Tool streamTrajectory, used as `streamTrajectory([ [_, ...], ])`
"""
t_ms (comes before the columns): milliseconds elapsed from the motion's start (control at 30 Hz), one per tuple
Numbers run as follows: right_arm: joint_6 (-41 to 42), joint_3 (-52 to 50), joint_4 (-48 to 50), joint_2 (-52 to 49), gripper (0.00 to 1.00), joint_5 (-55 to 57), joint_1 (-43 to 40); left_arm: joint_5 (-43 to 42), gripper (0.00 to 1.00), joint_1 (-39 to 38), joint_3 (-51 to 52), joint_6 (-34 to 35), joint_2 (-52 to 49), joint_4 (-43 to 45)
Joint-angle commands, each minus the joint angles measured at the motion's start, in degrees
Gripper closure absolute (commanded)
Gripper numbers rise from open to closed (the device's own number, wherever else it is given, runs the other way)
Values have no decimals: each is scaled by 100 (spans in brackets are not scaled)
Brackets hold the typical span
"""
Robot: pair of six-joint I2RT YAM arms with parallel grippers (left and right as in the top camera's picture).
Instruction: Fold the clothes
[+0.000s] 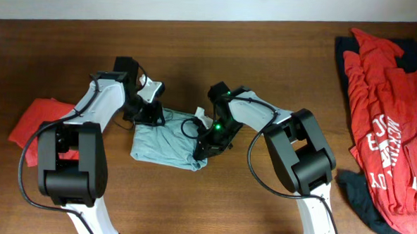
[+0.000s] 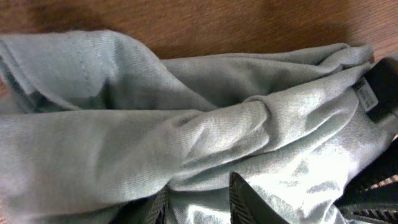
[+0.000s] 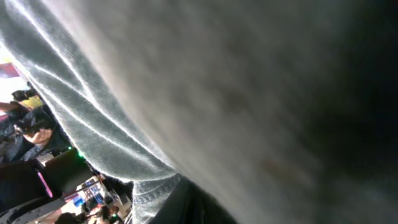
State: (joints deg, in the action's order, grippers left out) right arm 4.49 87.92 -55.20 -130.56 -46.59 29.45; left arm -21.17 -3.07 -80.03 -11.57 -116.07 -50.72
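The pale grey-blue T-shirt (image 1: 166, 145) lies bunched in the middle of the table. My left gripper (image 1: 149, 111) is at its top left edge. In the left wrist view the shirt (image 2: 186, 124) fills the frame, and my two fingers (image 2: 249, 202) stand apart with a slack fold between them. My right gripper (image 1: 206, 142) is down on the shirt's right edge. In the right wrist view the cloth (image 3: 205, 81) drapes over the camera, and its stitched hem (image 3: 149, 193) runs down into the dark jaws, which are mostly hidden.
A plain red garment (image 1: 35, 120) lies at the left, partly under my left arm. At the far right a red shirt with white lettering (image 1: 388, 118) is heaped on a dark navy one (image 1: 363, 198). The table's far edge (image 1: 199, 19) meets a pale wall.
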Motion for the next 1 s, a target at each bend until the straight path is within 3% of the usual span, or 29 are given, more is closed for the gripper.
streamTrajectory([
  [0, 114, -221, -44, -107, 88, 551, 0, 643, 64, 254, 125, -48, -138, -343],
  [133, 114, -221, 4, -107, 87, 551, -7, 669, 60, 289, 125, -28, -138, -428],
  [367, 70, -221, -52, -107, 87, 1029, -509, 664, 61, 286, 125, -26, -136, -758],
  [467, -66, -208, -85, -107, 85, 1239, -931, 660, 74, 286, 125, 90, -136, -896],
  [567, -525, 26, -400, -105, 83, 1244, -1357, 411, 75, 286, 125, 164, -136, -1019],
  [667, -767, 520, -866, -103, 80, 1502, -1650, 140, 75, 286, 122, 162, -133, -1147],
  [800, -1032, 1932, -1941, -90, 80, 1947, -1862, -422, 75, 256, 66, 59, -15, -1370],
  [967, -1141, 3377, -3053, -76, 81, 2011, -1818, -494, 75, 229, -197, -138, 741, -1471],
])
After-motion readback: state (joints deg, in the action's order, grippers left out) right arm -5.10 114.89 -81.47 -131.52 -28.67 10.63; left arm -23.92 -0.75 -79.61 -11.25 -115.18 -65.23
